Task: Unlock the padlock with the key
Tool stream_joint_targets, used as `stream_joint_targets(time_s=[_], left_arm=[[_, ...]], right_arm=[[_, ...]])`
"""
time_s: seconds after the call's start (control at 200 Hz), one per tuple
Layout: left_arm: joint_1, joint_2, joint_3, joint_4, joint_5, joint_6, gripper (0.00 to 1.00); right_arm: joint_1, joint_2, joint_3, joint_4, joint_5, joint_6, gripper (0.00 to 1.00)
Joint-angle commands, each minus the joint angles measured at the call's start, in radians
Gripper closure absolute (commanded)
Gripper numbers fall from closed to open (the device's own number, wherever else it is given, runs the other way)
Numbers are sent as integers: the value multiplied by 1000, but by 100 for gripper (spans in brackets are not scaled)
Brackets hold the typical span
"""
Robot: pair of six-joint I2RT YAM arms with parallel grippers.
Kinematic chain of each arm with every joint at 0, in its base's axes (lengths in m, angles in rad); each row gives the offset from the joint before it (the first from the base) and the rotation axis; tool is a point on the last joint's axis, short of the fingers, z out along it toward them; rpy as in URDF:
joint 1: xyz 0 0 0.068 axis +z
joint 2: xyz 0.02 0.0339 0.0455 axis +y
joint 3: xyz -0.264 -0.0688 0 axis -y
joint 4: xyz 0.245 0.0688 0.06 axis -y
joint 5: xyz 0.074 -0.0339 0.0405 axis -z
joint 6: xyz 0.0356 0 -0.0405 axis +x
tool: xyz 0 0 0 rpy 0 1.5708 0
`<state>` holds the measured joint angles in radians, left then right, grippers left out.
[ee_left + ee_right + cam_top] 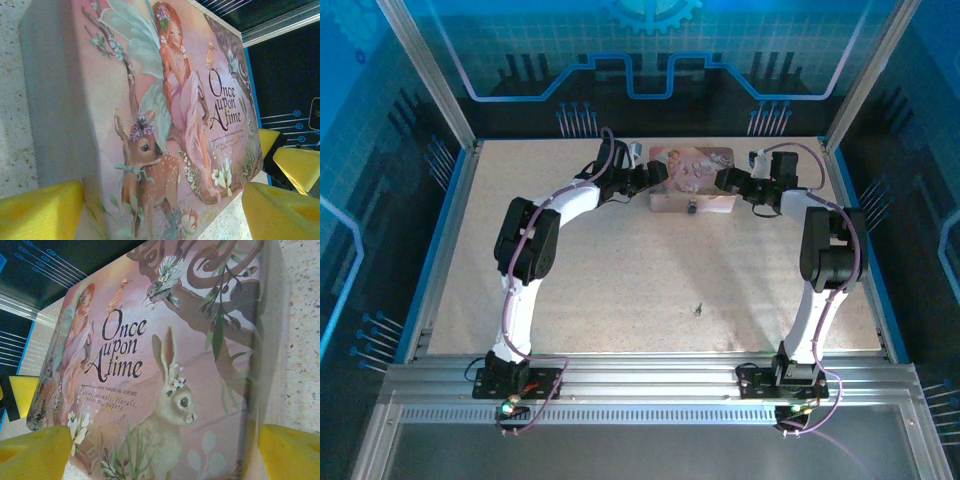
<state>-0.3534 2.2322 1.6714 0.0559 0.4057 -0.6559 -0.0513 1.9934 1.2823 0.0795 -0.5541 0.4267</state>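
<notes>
On the pink tin (100, 75), lettering reads "Once upon A time".

Left arm (518, 300) and right arm (807, 318) with white curved links, chunky black joint housings, thin purple cables (607, 150) running along them, black base plates (520, 380), left jaws and right jaws tipped with bright yellow textured pads (40, 212)

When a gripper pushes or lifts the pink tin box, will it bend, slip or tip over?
The pink tin box looks stiff: straight edges and flat faces, so it likely will not bend. Its smooth printed lid may slip under a grip. Lying flat and low on the table, it should probably slide, not tip.
</notes>
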Motion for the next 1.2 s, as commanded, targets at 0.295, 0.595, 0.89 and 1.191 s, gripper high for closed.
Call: stream_joint_targets(time_s=[0.295,0.595,0.89,1.191], left_arm=[[-16,-93,-140,94,47,-22,17],[-16,-255,-365,162,22,-17,17],[-16,-432,-630,232,-7,-40,17],[-30,-593,-868,292,-45,-68,17]], right_arm=[[130,-120,-134,38,-43,58,4],[220,-244,-292,99,-4,89,4],[340,-370,-441,119,57,107,3],[434,-473,-566,146,125,129,3]])
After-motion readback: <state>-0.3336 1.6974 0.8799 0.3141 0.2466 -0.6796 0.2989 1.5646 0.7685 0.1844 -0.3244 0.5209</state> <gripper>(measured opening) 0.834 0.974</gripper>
